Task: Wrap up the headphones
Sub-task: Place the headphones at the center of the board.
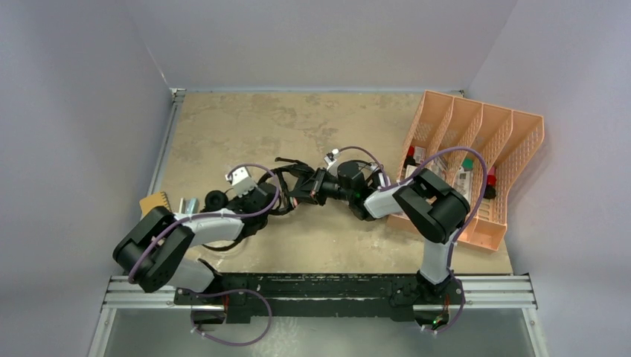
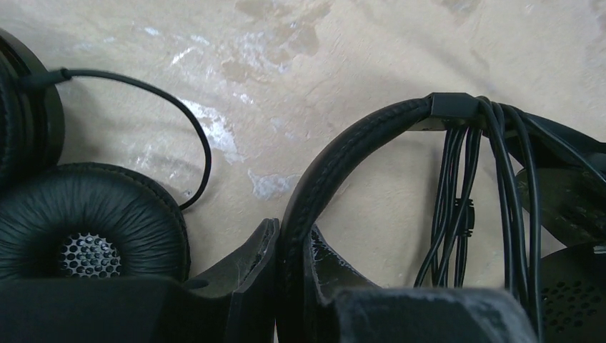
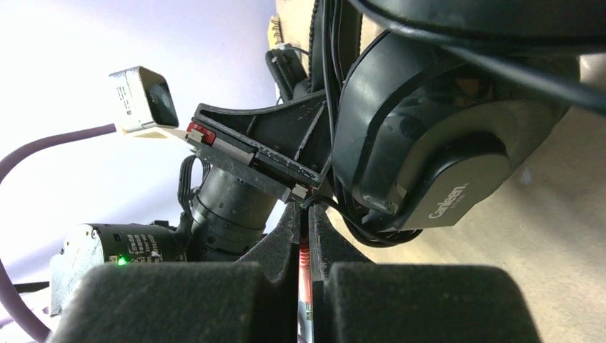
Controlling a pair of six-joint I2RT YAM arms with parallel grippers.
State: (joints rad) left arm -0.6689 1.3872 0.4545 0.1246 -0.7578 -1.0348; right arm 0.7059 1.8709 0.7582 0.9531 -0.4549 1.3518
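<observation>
Headband (image 2: 336,164) of black headphones (image 1: 292,178) pinched in left tool (image 2: 291,232); right tool (image 3: 304,214) closed beside earcup (image 3: 429,143).

One legible mark: a white brand word printed diagonally on the earcup (image 3: 443,164) of the larger black headphones (image 3: 386,86), right wrist view. It reads like "Canleen"; the C is sure, the later letters less so. The white camera box (image 3: 143,100) in the same view has a side label with dark print, too small to read.
</observation>
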